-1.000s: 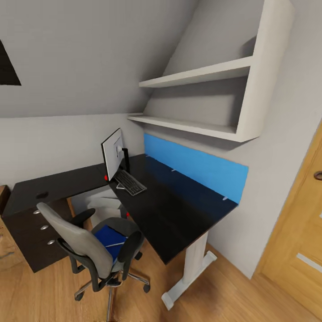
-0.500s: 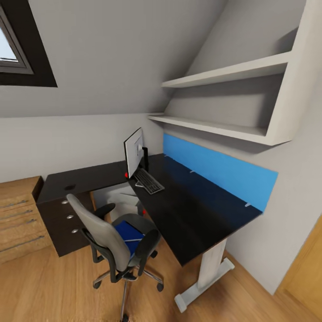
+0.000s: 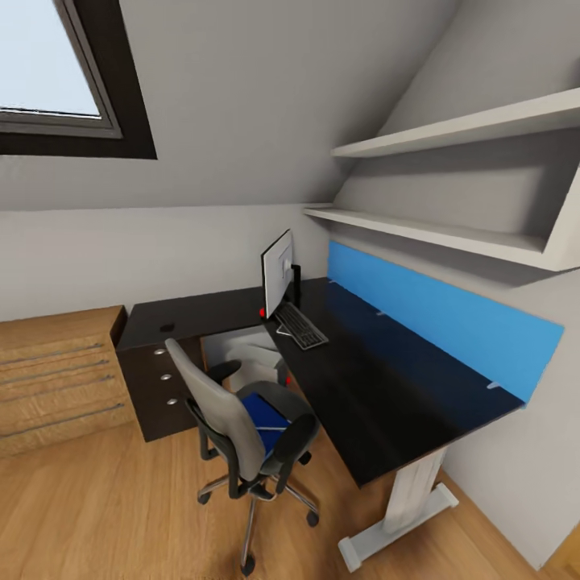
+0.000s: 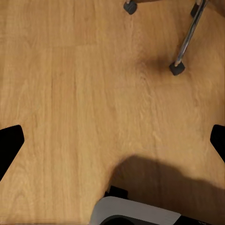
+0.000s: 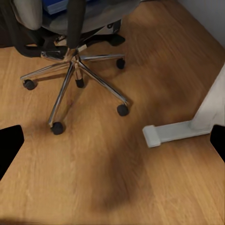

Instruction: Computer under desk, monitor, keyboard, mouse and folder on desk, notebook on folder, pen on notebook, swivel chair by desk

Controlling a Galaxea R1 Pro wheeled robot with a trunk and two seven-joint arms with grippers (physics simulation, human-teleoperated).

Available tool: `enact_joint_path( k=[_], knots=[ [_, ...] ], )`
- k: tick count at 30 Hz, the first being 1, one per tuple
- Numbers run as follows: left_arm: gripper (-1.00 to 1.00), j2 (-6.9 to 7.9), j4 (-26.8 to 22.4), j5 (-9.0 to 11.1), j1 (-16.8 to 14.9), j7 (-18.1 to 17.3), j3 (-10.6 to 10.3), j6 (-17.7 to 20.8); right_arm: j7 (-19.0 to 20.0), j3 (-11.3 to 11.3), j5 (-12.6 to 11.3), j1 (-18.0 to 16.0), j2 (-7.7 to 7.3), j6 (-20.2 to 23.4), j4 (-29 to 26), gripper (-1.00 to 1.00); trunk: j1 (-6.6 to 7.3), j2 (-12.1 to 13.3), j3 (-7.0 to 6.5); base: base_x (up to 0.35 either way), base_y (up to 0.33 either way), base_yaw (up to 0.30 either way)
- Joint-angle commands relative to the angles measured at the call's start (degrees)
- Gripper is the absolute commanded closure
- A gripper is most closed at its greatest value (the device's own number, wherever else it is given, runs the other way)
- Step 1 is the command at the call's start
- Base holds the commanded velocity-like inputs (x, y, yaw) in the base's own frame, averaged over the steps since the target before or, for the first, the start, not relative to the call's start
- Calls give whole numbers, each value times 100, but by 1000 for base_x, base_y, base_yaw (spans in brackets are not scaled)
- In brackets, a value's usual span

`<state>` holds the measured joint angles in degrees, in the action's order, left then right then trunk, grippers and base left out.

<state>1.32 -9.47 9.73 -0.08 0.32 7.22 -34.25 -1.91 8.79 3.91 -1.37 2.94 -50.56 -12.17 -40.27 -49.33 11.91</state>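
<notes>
The folder (image 3: pixel 262 408) lies flat on the seat of the swivel chair (image 3: pixel 234 419), a bright blue slab with something thin and pale lying across it, too small to name. The chair stands on the oak floor (image 3: pixel 97 515) just beside the inner corner of the L-shaped surface (image 3: pixel 370 395), its tall grey back turned toward the room and its black armrests flanking the folder. On the glossy black top the monitor (image 3: pixel 276 274) stands near the corner, seen edge-on, with the keyboard (image 3: pixel 302 325) lying right in front of its stand. Under the surface, in the corner recess, sits a pale grey boxy shape that may be the computer (image 3: pixel 242 354), partly hidden by the chair. A blue panel (image 3: pixel 435 322) runs along the wall behind the surface, two white shelves (image 3: pixel 451 181) hang above it, and an oak dresser (image 3: pixel 56 379) stands beside the dark drawers (image 3: pixel 161 387). In the right wrist view the right tool (image 5: pixel 112 140) points down at the floor, its two dark fingertips (image 5: pixel 9 145) wide apart with nothing between them; the chair's chrome star base (image 5: pixel 77 79) lies ahead of it and the surface's white foot (image 5: pixel 173 132) off to one side. The left tool (image 4: pixel 112 143) is likewise spread wide and empty over bare floor, with two chair casters (image 4: pixel 176 68) ahead of it.
</notes>
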Motion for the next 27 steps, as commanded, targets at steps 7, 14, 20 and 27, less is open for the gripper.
enact_joint_path(
  k=[7,14,20,27],
  knots=[
    [-100,-3,-3,29,-1,3,-11,-11,-20,-1,40,-4,2,-13,13,-100,-1,-5,7,0,-2,286],
    [-100,0,-3,36,-1,11,12,-11,-11,3,48,-3,-4,-7,14,-100,-1,-5,13,-182,-217,235],
    [-100,3,-27,123,-1,13,130,-20,1,13,56,-4,-4,-11,43,-100,-1,-5,16,-118,-60,39],
    [-100,-4,-60,352,-1,12,518,-292,10,17,57,-3,-4,-14,132,-100,-1,-5,16,-18,-8,6]
  ],
)
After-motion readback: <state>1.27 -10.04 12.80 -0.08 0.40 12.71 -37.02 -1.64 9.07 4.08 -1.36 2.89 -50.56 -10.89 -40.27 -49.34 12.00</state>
